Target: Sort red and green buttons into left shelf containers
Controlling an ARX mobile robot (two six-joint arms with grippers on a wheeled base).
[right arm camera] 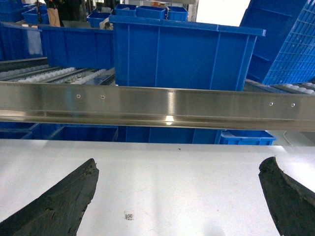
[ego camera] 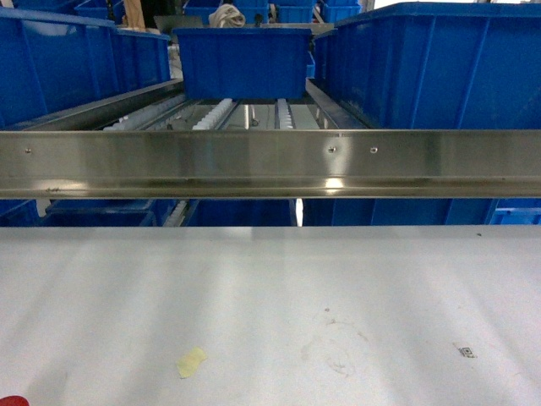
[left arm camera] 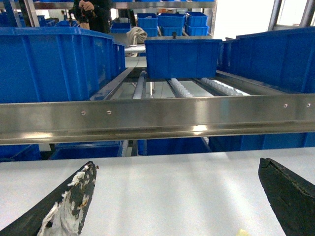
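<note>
Looking from the head view, a pale grey flat counter [ego camera: 270, 296] fills the near half, with a long brushed steel rail [ego camera: 270, 162] crossing the whole width behind it. Beyond the rail, large deep bright-blue plastic bins stand on the roller shelf: one on the far left [ego camera: 76, 63], a smaller one in the middle [ego camera: 243, 63] and a tall one on the right [ego camera: 439, 68]. White roller tracks [ego camera: 215, 114] run under the middle bin. On the counter a pale yellow scrap of tape [ego camera: 191, 362] lies near the left, and a small printed square marker [ego camera: 465, 350] lies near the right. A sliver of a red rounded thing [ego camera: 12, 401] shows at the near left corner; what it is cannot be told. Neither tool appears in this view, and no button shows clearly.

From the left wrist view, the left tool [left arm camera: 182, 196] hangs over the bare counter with its two dark, worn fingers [left arm camera: 69, 204] spread wide and nothing between them. The steel rail lies just beyond, the left bin rises behind it, and a person in dark clothes [left arm camera: 91, 12] stands far back.

From the right wrist view, the right tool [right arm camera: 177, 199] is likewise spread wide and empty, its black fingers [right arm camera: 64, 201] flanking the small square marker on the counter. A big blue bin stands straight ahead behind the rail.
</note>
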